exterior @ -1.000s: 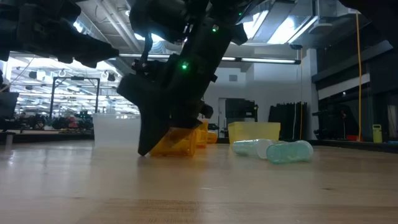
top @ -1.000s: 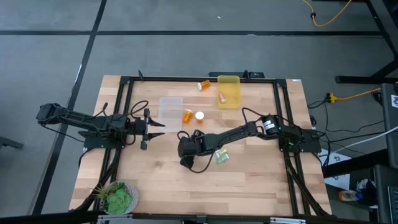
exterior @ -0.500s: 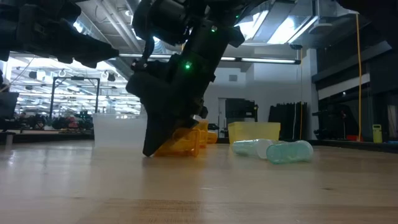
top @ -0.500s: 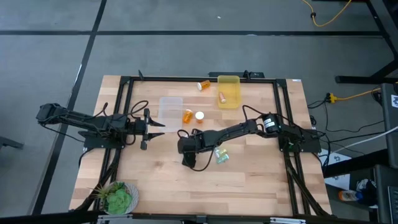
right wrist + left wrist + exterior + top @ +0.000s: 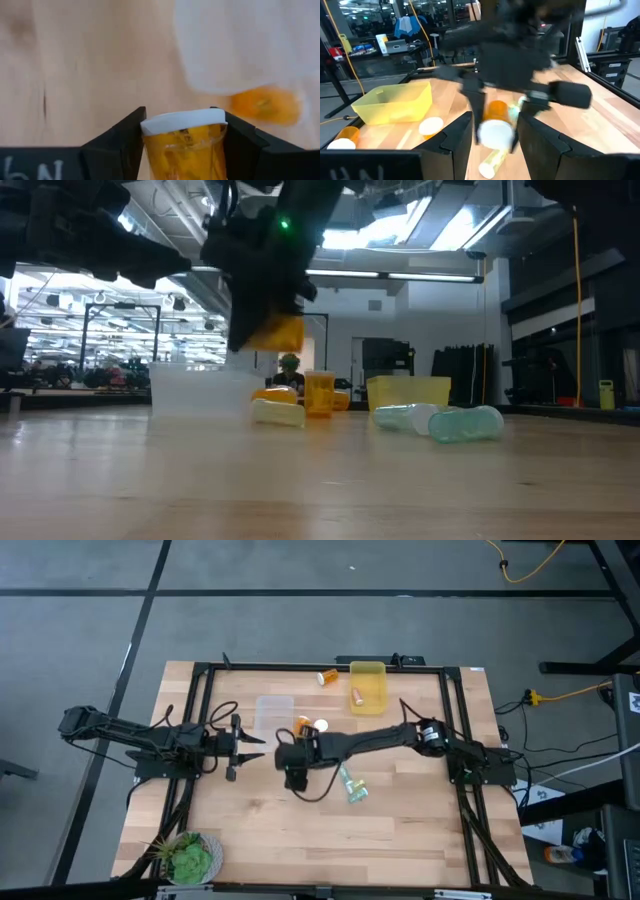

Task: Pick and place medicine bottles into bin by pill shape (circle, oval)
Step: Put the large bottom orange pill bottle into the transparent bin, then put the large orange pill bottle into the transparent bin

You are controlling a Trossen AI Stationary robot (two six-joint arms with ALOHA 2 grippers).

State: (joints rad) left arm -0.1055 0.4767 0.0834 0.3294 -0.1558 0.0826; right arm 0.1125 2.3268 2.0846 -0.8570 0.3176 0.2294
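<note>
At the far left of the high view the left arm lies stretched across the table's left side, its left gripper [image 5: 243, 743] just left of centre; its fingers are parted. Near the frame's bottom left sits a potted plant [image 5: 190, 858]. Just above centre-left is a clear bin [image 5: 274, 713], and right of it the right gripper [image 5: 291, 755], its fingers closed about an orange bottle with a white cap [image 5: 184, 145], lifted clear of the wooden table [image 5: 420, 830] (the low view shows it hanging in the upper left of that frame). Beside it lies another orange bottle [image 5: 303, 724] and stands a white-capped one [image 5: 321, 726]. Lower right of centre lie two pale green bottles [image 5: 351, 787]. At upper centre-right sits the yellow bin [image 5: 368, 671] with an orange bottle inside [image 5: 356, 695], and one more orange bottle [image 5: 327, 676] lies just left of it.
</note>
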